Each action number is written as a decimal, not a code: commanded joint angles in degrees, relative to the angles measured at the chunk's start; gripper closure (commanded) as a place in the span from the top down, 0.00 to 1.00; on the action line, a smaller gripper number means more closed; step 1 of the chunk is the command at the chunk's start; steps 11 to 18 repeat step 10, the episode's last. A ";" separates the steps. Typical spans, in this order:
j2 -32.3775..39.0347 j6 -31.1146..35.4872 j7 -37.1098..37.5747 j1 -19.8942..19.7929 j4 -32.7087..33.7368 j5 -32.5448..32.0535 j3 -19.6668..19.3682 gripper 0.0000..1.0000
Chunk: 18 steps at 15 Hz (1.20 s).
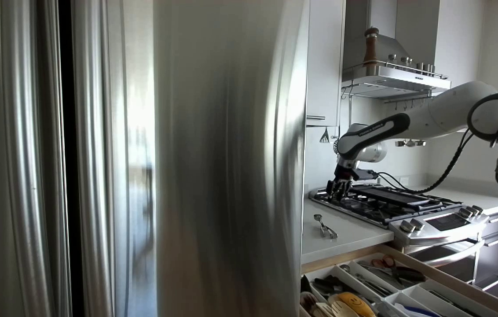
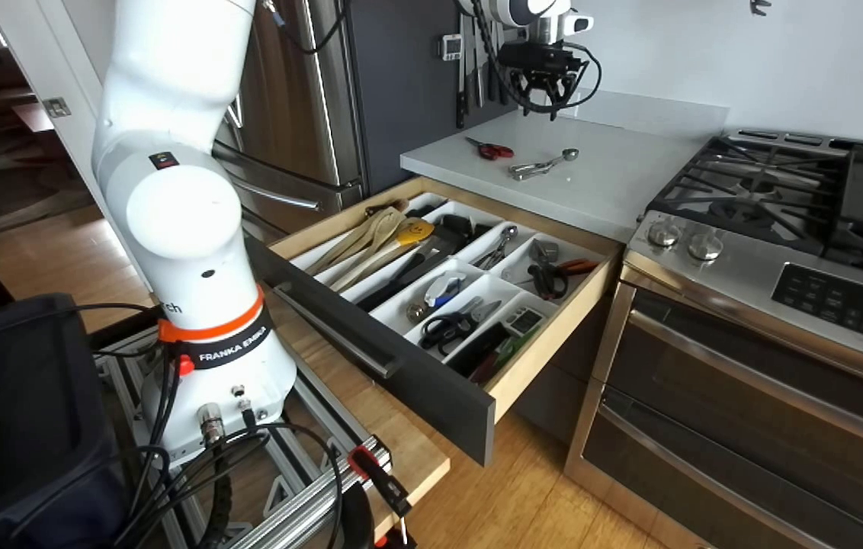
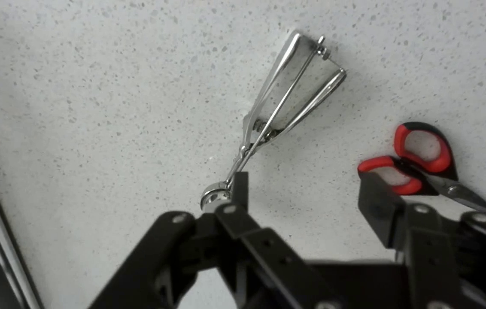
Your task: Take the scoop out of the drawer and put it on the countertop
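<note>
In an exterior view, the white, black-trimmed jointed arm (image 1: 433, 116) reaches in from three o'clock, its rounded white wrist (image 1: 368, 152) bent toward six; in the wrist view, the black two-fingered gripper (image 3: 307, 193) holds its blocky fingertips (image 3: 375, 204) well apart, at six and four o'clock.

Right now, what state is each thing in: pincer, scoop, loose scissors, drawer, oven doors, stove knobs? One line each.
pincer, open, holding nothing, above the countertop
scoop, lying on the countertop, handles spread apart
red-handled scissors, lying on the countertop, blades look closed
drawer, pulled open
oven doors, shut
stove knobs, settings can't be read
</note>
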 commanded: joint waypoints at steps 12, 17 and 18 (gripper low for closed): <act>-14.36 0.09 -1.26 -0.79 -17.24 0.54 -0.73 1.00; -14.36 0.09 -1.26 -0.79 -17.24 0.54 -0.73 1.00; -14.36 0.09 -1.26 -0.79 -17.24 0.54 -0.73 1.00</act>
